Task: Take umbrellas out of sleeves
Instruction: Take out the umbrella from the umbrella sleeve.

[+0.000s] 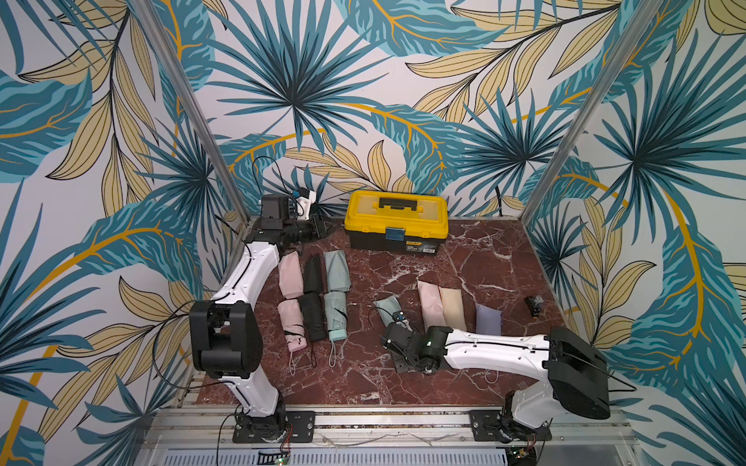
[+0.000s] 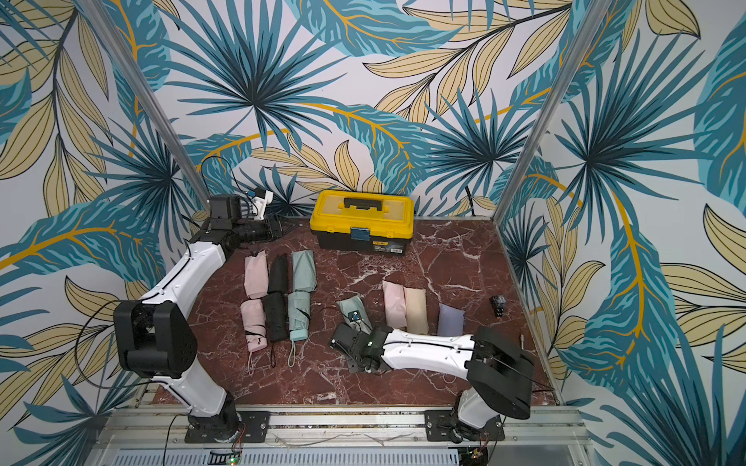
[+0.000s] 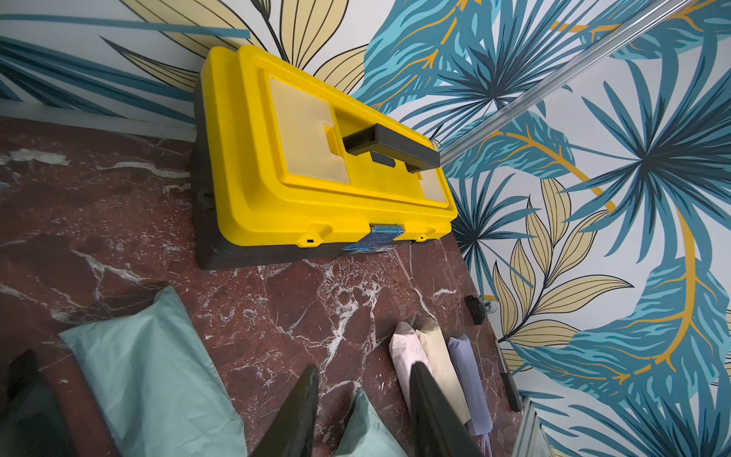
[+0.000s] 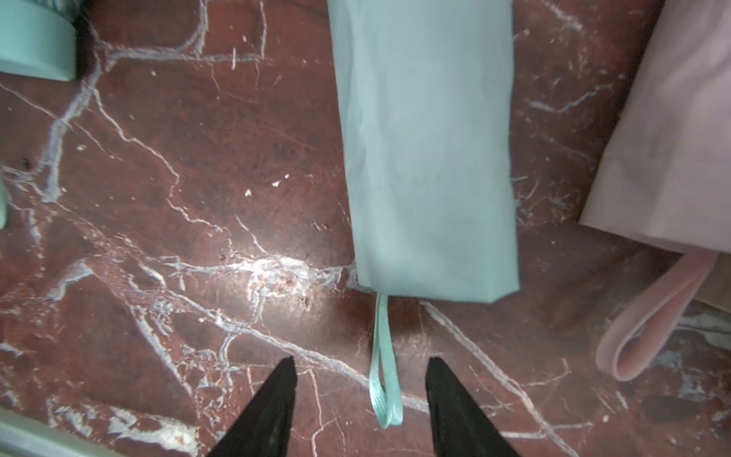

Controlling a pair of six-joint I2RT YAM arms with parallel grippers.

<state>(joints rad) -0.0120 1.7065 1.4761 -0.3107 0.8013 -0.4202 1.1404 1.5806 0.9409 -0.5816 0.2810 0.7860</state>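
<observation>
The right hand [image 4: 362,361], half open and empty, straddles the mint wrist loop [image 4: 383,395]. The left hand [image 3: 364,367] gapes empty.

Leaf-print walls [image 1: 363,80], red marble top [image 1: 343,383] w/ white veins, alu posts [image 1: 191,109]

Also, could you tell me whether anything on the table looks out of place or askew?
Slightly. The mint green sleeved umbrella lies at a slant, out of line with the pink sleeved umbrella beside it. A small black clip-like object also sits alone near the right edge of the red marble table.
</observation>
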